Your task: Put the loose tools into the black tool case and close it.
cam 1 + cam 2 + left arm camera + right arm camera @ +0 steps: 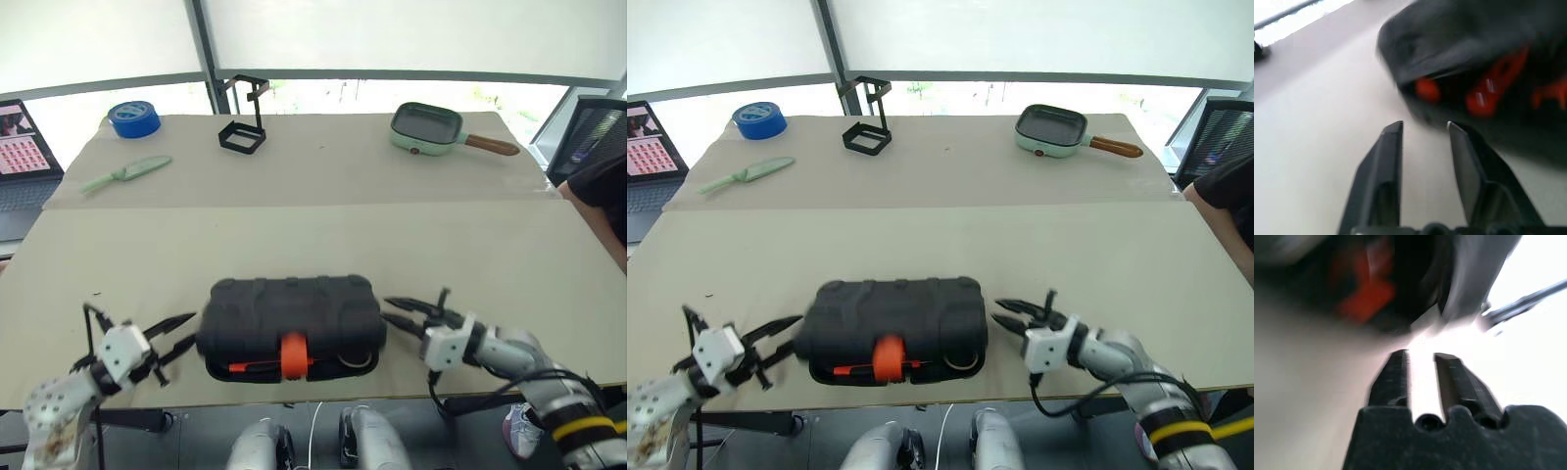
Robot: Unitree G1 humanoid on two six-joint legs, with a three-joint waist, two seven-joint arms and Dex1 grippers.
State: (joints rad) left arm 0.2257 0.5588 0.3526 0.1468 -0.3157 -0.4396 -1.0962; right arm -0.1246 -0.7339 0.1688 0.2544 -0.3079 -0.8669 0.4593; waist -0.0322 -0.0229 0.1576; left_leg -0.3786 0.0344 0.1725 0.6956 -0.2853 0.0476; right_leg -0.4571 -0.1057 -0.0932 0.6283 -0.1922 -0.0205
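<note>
The flat black plastic clamshell tool case [290, 323] lies crosswise at the counter's [323, 240] near edge, its lid down but slightly agape. It is flanked by the left pincer [178, 334] at nine o'clock and the right pincer [397, 312] at three, both spread, empty, about equally near.

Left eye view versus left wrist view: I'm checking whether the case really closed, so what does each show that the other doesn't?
Left eye view alone: the black tool case's lid from above, its orange latch at the front edge, and the right claw beside the case, apart from it.

Left wrist view alone: a low look at the case's side.

Both: the open, empty left claw near the case, and orange parts in a dark gap under the lid.
</note>
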